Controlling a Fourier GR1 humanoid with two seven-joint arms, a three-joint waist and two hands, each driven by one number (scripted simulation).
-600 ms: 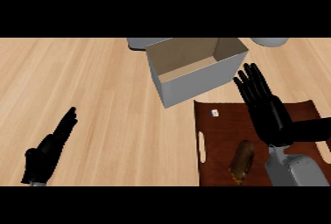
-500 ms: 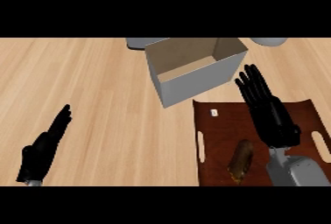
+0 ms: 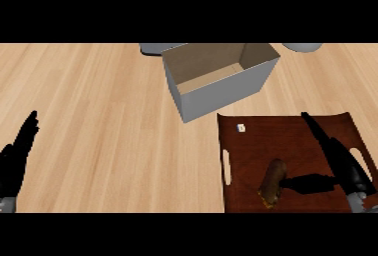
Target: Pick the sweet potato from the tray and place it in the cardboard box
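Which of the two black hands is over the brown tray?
The right hand, beside the sweet potato on the tray. The left hand rests over bare counter.

The tray lies at the worktop's right, the sweet potato on it; the cardboard box stands just behind.

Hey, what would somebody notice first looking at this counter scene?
The open cardboard box at top centre, and just below it the dark brown tray with the sweet potato lying on it. The right hand hangs over the tray beside the potato; the left hand rests at the left edge.
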